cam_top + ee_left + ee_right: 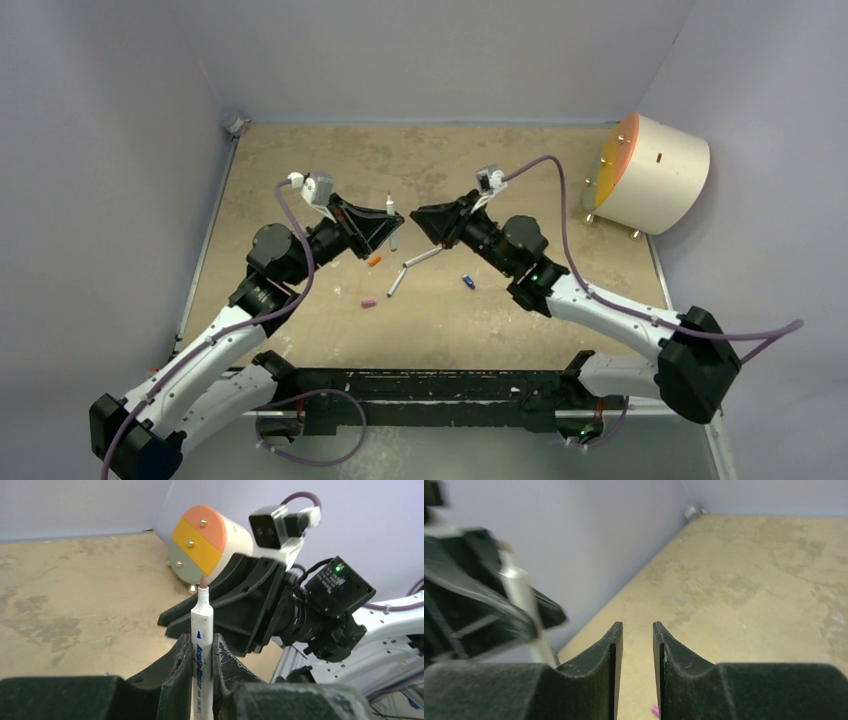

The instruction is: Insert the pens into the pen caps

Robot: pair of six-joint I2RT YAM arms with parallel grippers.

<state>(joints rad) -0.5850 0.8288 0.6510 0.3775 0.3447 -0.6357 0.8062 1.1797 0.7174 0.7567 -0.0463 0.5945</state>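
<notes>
My left gripper point(388, 226) is shut on a white pen point(202, 630), held upright with its dark tip point(203, 581) up, raised above the table. It also shows blurred in the right wrist view point(519, 592). My right gripper point(418, 217) faces the left one, close beside the pen's tip. Its jaws stand slightly apart and empty point(637, 627). Two more pens point(422, 257) point(397, 280) lie on the table below the grippers. An orange cap point(374, 261), a pink cap point(368, 302) and a blue cap point(468, 282) lie near them. The pink cap shows between the right fingers point(655, 710).
A cream drum point(655, 170) with an orange and yellow face point(200, 535) stands at the back right. Purple walls close the table at the back and left. A black bar point(430, 385) runs along the near edge between the arm bases.
</notes>
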